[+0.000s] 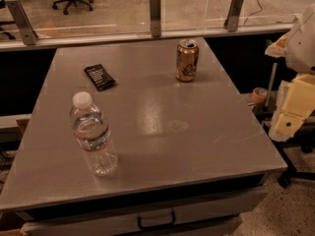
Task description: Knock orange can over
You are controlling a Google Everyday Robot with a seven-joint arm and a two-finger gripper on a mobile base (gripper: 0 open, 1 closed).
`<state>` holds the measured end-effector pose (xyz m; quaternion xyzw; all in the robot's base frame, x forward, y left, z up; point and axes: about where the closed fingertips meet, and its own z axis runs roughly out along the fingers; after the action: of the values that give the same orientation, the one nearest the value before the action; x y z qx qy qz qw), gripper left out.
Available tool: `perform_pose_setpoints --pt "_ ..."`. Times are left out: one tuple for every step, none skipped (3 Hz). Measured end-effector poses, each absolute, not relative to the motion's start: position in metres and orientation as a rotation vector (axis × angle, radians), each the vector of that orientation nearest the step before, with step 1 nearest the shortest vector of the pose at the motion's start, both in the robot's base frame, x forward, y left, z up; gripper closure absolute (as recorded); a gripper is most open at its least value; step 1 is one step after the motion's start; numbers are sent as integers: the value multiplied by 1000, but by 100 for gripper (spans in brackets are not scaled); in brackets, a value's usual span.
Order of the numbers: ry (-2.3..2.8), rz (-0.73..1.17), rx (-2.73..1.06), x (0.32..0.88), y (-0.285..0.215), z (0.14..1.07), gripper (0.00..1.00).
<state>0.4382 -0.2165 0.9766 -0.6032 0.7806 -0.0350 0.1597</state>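
Note:
The orange can [187,60] stands upright at the far right of the grey table [162,127], its silver pull-tab top facing up. My gripper [288,117] hangs at the right edge of the view, off the table's right side. It is nearer the camera than the can, well apart from it, and holds nothing that I can see.
A clear water bottle [92,135] with a white cap stands at the front left. A flat black packet [100,77] lies at the back left. A glass railing with metal posts [155,14] runs behind the table. A drawer handle [156,221] is below the front edge.

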Motion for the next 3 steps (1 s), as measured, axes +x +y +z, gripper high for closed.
perform_pose_setpoints --pt "2230 -100 -1724 438 -217 977 0" --pt "2179 -78 -1713 461 -217 972 0" --pt "2092 -23 -1670 512 -218 960 0"
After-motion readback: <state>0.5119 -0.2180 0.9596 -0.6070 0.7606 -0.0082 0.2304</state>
